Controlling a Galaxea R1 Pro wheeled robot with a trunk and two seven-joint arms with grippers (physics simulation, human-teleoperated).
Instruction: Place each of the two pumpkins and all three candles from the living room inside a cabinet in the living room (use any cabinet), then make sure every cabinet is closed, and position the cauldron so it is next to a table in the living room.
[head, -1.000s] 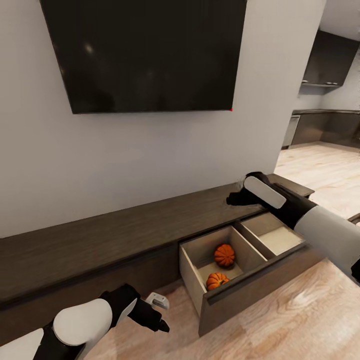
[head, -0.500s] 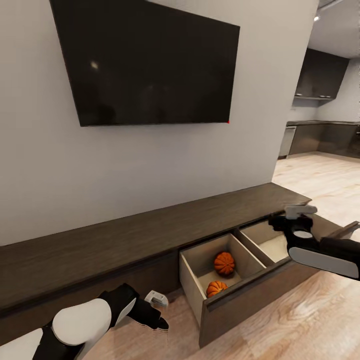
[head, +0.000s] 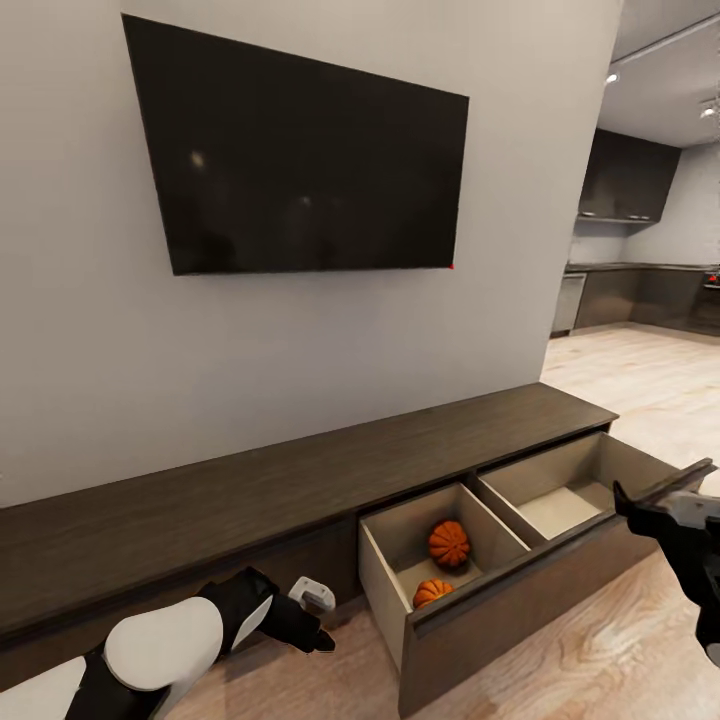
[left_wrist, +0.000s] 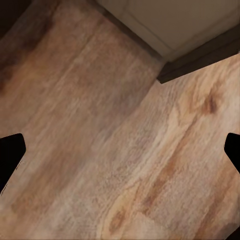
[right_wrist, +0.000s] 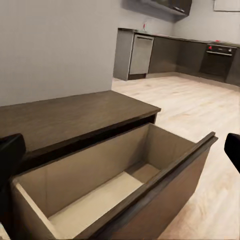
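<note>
The long dark-brown cabinet (head: 250, 480) runs along the wall under the TV. Its wide drawer (head: 500, 610) is pulled out. Two orange pumpkins (head: 449, 543) (head: 432, 593) lie in the drawer's left compartment. The right compartment (right_wrist: 100, 200) holds nothing. My right gripper (head: 655, 505) (right_wrist: 120, 150) hangs open just off the drawer's right end, facing that tan compartment. My left gripper (head: 320, 620) (left_wrist: 120, 152) is low over the plank floor, left of the drawer, open and empty. The candles, cauldron and table are out of view.
A black TV (head: 300, 170) hangs above the cabinet. Light wood floor (head: 640, 380) stretches right toward a dark kitchen (head: 625, 180). The open drawer juts into the floor space in front of me.
The camera has tilted up and shifted. My right arm has drawn back from the cabinet top, past the right compartment, down to the drawer's right end. The left arm has kept still.
</note>
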